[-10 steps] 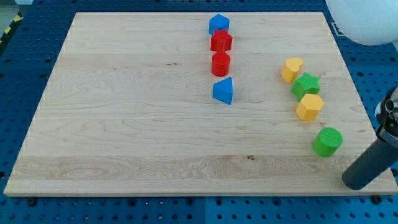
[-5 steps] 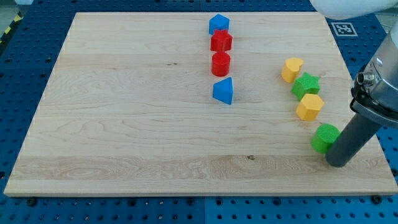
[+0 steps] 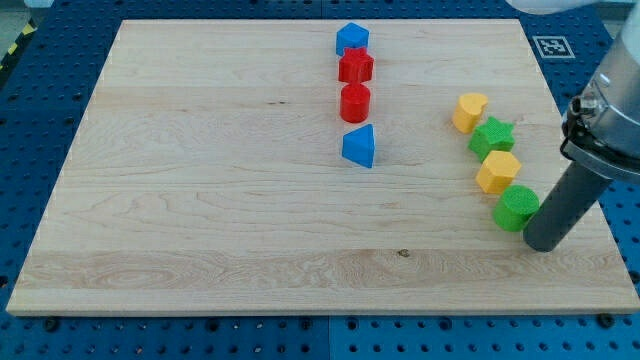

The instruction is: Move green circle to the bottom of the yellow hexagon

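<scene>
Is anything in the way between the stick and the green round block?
Nothing visible is. My tip sits right against the green circle, on its lower right side. The circle already lies just below the yellow hexagon, close to touching it, with no other block between them.

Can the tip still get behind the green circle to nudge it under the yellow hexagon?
Probably yes: my tip sits against the green circle on its lower-right side, nothing between, with the yellow hexagon directly above.

— What carries the blocks?
— A wooden board (image 3: 220, 200) on a blue pegboard bench (image 3: 40, 120).
— And what lies on it?
— Upper centre: blue pentagon (image 3: 351, 39), red star (image 3: 355, 67), red cylinder (image 3: 355, 102), blue triangle (image 3: 359, 146). Right: yellow heart (image 3: 468, 112), green star (image 3: 491, 135), yellow hexagon (image 3: 497, 171), green circle (image 3: 515, 207).
</scene>
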`<state>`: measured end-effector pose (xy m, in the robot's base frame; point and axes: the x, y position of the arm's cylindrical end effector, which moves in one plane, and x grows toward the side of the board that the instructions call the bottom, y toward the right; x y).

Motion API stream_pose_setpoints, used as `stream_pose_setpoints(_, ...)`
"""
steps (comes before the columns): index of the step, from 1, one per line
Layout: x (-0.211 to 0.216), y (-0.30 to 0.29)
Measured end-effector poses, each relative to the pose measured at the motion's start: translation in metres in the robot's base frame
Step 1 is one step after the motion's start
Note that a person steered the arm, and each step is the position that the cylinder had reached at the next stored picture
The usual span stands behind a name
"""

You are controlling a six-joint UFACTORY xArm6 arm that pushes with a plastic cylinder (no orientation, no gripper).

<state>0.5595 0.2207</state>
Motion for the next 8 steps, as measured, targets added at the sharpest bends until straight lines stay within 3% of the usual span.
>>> stream_pose_setpoints(2, -0.04, 0.01)
stream_pose_setpoints(5, -0.044, -0.001)
stream_pose_setpoints(8, -0.135, 0.009)
